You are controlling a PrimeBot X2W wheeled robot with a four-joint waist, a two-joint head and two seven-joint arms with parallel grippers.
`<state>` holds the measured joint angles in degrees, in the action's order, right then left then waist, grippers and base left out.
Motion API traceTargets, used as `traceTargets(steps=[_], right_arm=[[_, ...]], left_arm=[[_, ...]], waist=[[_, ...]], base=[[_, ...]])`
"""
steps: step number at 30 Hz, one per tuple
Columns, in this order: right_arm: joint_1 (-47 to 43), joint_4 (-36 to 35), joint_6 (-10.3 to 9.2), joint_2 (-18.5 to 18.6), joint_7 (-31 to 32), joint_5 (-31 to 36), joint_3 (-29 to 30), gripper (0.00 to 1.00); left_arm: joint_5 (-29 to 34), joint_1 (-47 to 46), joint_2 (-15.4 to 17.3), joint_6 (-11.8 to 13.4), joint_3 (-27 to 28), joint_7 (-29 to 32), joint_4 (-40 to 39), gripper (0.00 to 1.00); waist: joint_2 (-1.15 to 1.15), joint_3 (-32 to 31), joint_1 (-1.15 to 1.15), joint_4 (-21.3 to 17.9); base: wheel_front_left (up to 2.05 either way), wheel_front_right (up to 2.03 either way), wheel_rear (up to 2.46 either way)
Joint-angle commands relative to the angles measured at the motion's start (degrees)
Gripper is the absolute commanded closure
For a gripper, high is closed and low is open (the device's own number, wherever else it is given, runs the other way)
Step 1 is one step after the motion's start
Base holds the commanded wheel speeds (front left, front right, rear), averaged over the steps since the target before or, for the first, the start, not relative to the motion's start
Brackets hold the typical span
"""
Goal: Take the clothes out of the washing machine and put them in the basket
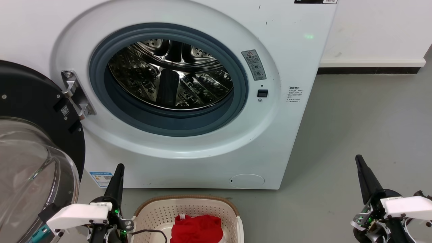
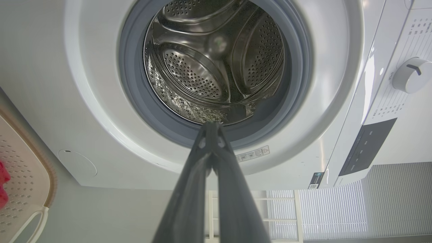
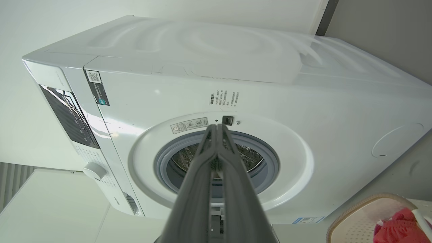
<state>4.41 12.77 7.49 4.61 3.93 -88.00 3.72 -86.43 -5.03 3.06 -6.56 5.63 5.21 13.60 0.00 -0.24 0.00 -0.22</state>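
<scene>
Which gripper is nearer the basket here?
The left gripper, shut, sits just beside the basket at its left rim; the right gripper stands well off over the grey floor.

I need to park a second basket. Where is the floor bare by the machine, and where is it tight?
Bare: the floor right of the machine, bordered by its side, the skirting and the right gripper. Tight: in front, where the basket with the clothes sits, and left, by the open door and left gripper.
</scene>
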Motion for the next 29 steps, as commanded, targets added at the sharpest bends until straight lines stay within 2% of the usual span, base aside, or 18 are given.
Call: traceTargets(steps=[1,13,29], right_arm=[[1.2,0.2,0.00,0.0,0.2,-1.4,0.2,1.00],[2.0,1.3,0.00,-0.2,0.9,-6.3,0.7,1.00],[2.1,1.3,0.00,-0.5,1.2,-5.8,1.1,1.00]], left_arm=[[-1.2,-0.9,0.0,-0.4,0.3,0.3,0.1,1.00],[-6.1,-1.5,-0.2,-1.1,1.1,1.5,0.6,1.00],[-6.0,-1.4,-0.2,-1.1,1.1,1.6,0.5,1.00]], waist=[[0.00,0.0,0.00,0.0],[0.00,0.4,0.00,0.2],[0.00,0.4,0.00,0.2]], base=[[0.00,0.00,0.00],[0.00,0.00,0.00],[0.00,0.00,0.00]])
